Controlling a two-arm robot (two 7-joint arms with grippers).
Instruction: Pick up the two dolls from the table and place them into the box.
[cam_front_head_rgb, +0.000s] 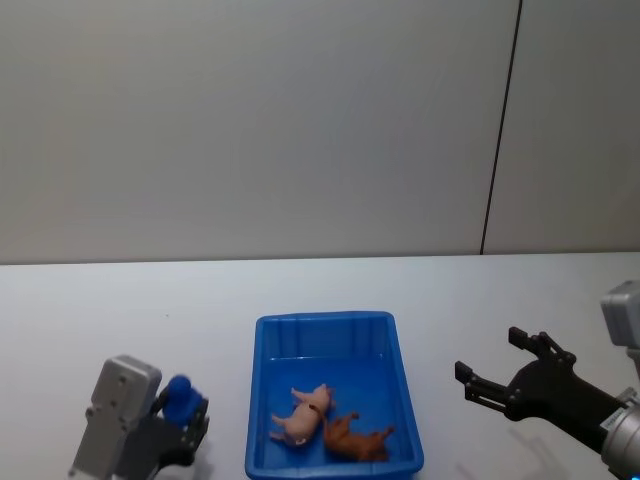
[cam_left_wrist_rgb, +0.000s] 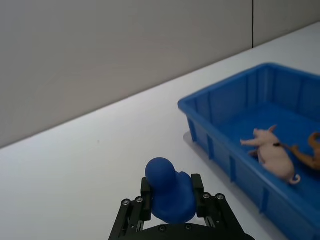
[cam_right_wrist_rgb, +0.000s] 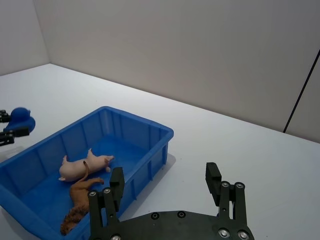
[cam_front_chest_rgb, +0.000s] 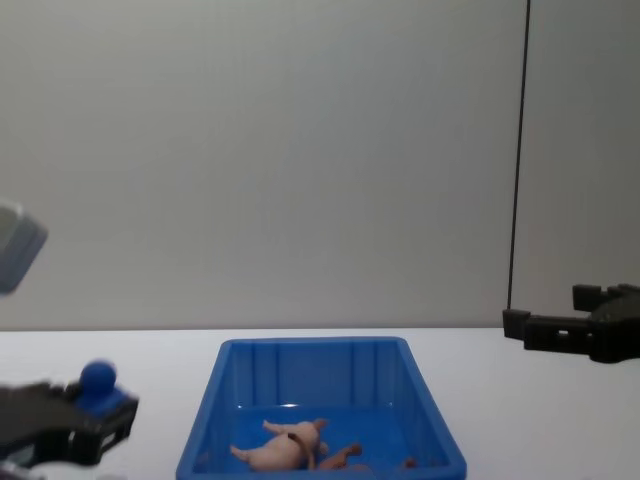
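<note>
Left tool (cam_left_wrist_rgb: 172, 200) grips a blue duck (cam_left_wrist_rgb: 169, 190), left of the box (cam_front_head_rgb: 270, 400); pig (cam_front_head_rgb: 302, 415) and lion (cam_front_head_rgb: 355, 438) lie inside; right tool (cam_front_head_rgb: 495, 365) gapes wide.

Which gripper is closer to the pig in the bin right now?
Left, narrowly. The left gripper, shut on a blue duck, sits just left of the box beside the pig; the open right gripper hovers farther right.
</note>
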